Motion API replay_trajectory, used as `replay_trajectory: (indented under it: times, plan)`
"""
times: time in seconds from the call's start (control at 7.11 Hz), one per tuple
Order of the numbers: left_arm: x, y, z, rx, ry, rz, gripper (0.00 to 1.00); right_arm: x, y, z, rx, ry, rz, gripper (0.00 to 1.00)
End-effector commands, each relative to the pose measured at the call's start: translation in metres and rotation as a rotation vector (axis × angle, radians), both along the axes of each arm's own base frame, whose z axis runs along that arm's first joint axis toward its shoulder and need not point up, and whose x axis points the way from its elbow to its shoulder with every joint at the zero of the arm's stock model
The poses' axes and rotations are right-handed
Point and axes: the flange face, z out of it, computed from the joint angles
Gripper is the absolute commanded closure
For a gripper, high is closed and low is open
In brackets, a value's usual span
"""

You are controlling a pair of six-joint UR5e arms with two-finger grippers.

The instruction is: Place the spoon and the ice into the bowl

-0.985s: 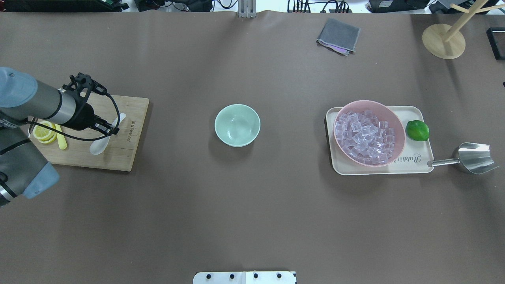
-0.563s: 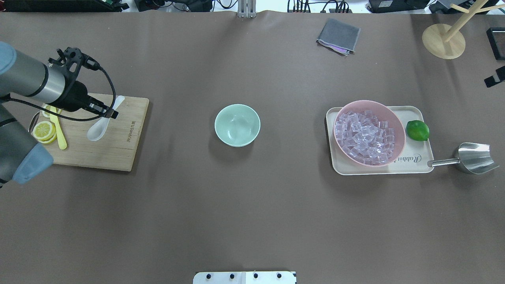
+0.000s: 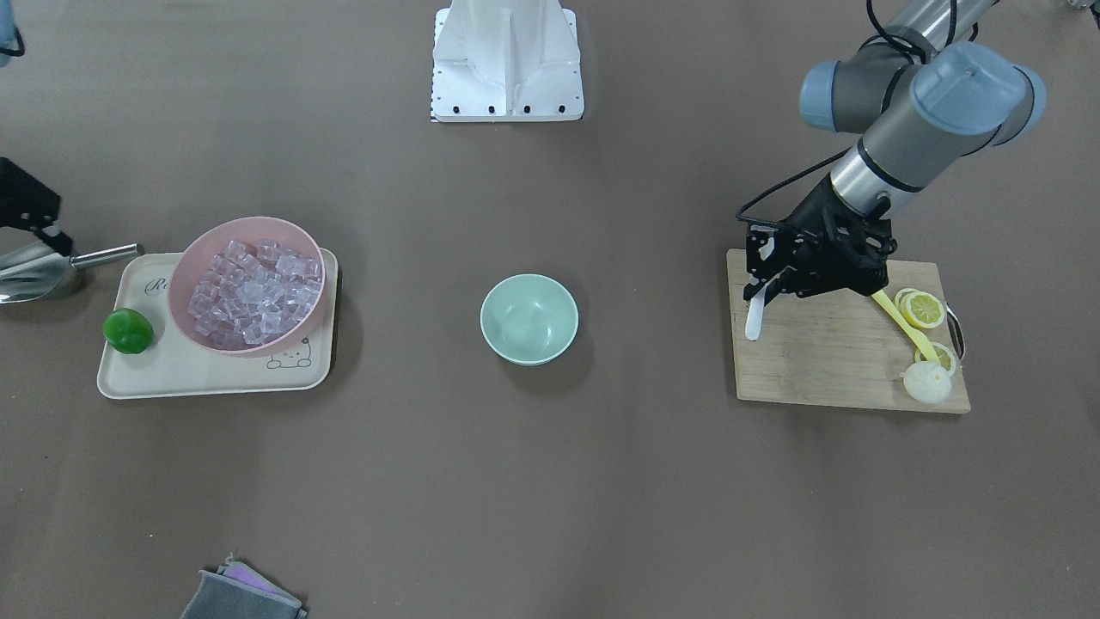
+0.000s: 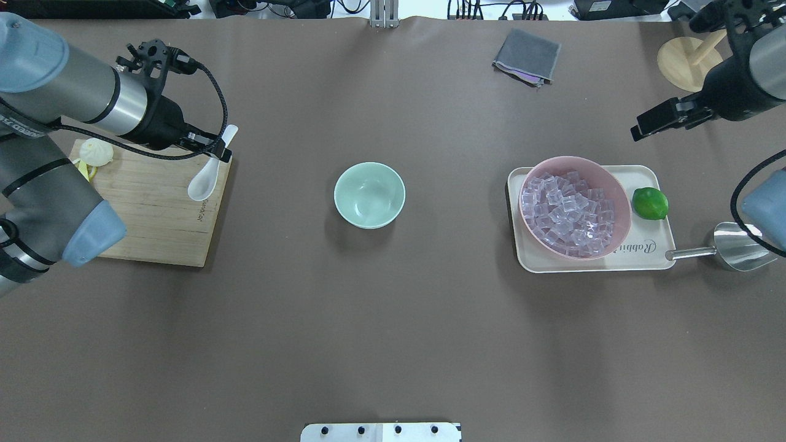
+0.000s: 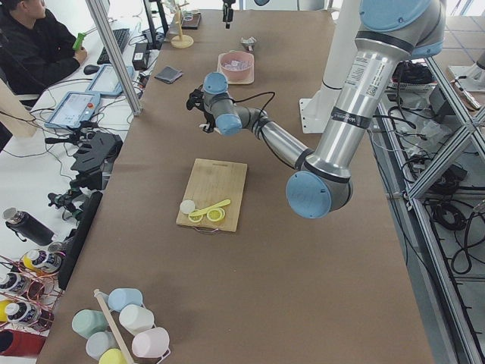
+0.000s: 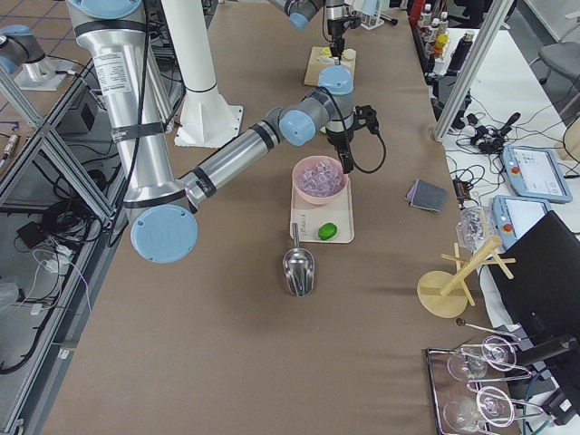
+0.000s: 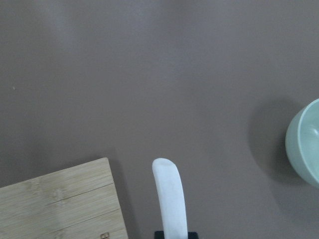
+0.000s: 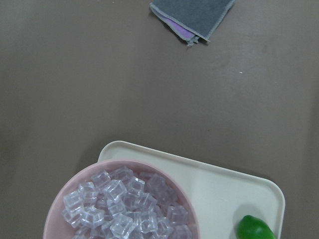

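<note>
While the white mounting plate (image 4: 381,432) sits at the near edge of the table (image 4: 393,344), the action lies farther out: a wooden cutting board (image 4: 153,227) on the robot's left and a steel scoop (image 4: 740,245) on its right, its handle pointing at the corner of a cream tray (image 4: 651,248). On that tray stands a pink bowl (image 4: 624,215) heaped with the ice (image 4: 568,212), clear cubes all inside it, with a green lime (image 4: 649,203) just beside the bowl. Between board and tray, well apart from both, the pale mint-green bowl (image 4: 369,196) stands upright, its bare inside showing. Above the board's far corner nearest that bowl, the left gripper (image 4: 215,149) is clamped on the handle of the white spoon (image 4: 207,172), held off the wood with its scoop hanging toward the robot and its handle end pointing out over the table. Beyond the tray hovers the right gripper (image 4: 642,130); whether its fingers are spread or closed cannot be told. Farthest out lie a folded grey cloth (image 4: 527,56) and a round wooden stand (image 4: 689,64).
</note>
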Motion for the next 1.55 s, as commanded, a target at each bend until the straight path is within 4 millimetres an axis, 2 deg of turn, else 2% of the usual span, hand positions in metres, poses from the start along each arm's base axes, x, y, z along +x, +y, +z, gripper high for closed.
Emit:
replay_trajectory:
  times: [0.0, 0.14, 0.28, 0.56, 0.7, 0.84, 1.13, 1.41]
  plan:
    - [0.049, 0.002, -0.028, -0.017, 0.007, -0.032, 1.00, -0.051, 0.012, 0.013, -0.069, -0.038, 0.032, 0.00]
    - [0.068, -0.001, -0.037, -0.029, 0.009, -0.043, 1.00, -0.068, 0.015, 0.023, -0.122, -0.019, 0.069, 0.00]
    - [0.076, -0.003, -0.040, -0.036, 0.009, -0.040, 1.00, -0.096, 0.020, 0.026, -0.145, 0.006, 0.093, 0.01]
    - [0.079, -0.003, -0.042, -0.036, 0.009, -0.037, 1.00, -0.121, 0.024, 0.047, -0.171, 0.054, 0.075, 0.01]
    - [0.084, -0.008, -0.049, -0.034, 0.014, -0.038, 1.00, -0.128, 0.025, 0.049, -0.184, 0.058, 0.073, 0.02]
    - [0.094, -0.002, -0.059, -0.054, 0.033, -0.036, 1.00, -0.134, 0.020, 0.050, -0.188, 0.061, 0.073, 0.03]
    - [0.127, 0.008, -0.072, -0.046, 0.030, -0.037, 1.00, -0.139, 0.016, 0.056, -0.203, 0.071, 0.076, 0.11]
    - [0.128, 0.007, -0.074, -0.046, 0.033, -0.038, 1.00, -0.140, 0.019, 0.059, -0.209, 0.077, 0.072, 0.14]
